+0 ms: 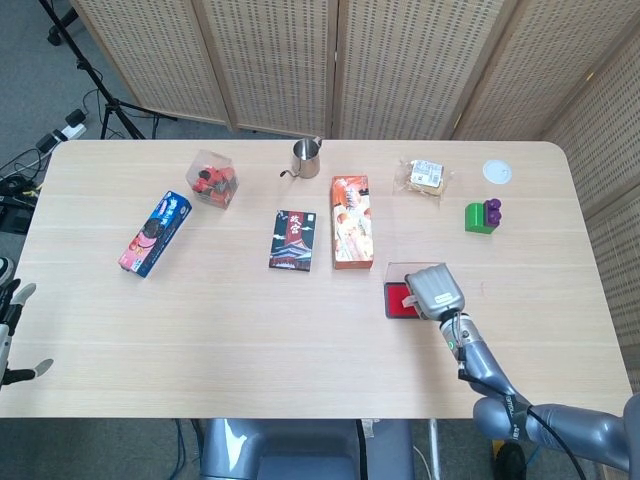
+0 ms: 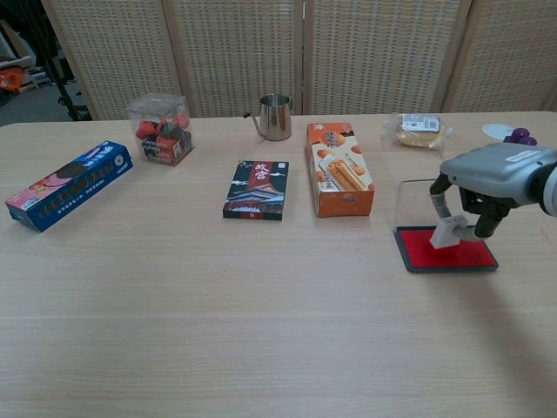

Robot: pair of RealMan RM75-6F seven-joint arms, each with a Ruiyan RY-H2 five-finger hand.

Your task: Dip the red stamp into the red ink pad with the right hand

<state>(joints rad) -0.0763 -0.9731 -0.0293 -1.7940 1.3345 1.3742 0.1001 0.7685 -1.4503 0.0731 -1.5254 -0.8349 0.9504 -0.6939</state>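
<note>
Stamp (image 2: pixel 450 232), small and pale-bodied, is sitting tilted on the red ink pad (image 2: pixel 444 250), which is lying open on the tabletop (image 2: pixel 261 305) just right of the orange snack box (image 2: pixel 339 168). The right hand (image 2: pixel 493 178) is holding it, fingers (image 2: pixel 440 198) clamping its upper body. It is looking light and rigid, likely smooth plastic that could be twisting in a loose pinch, so gripping high on the body while pressing straight down seems wisest. The pad's clear lid (image 2: pixel 412 205) is standing upright behind. The left hand (image 1: pixel 8 330) is waiting at the edge, fingers apart.
</note>
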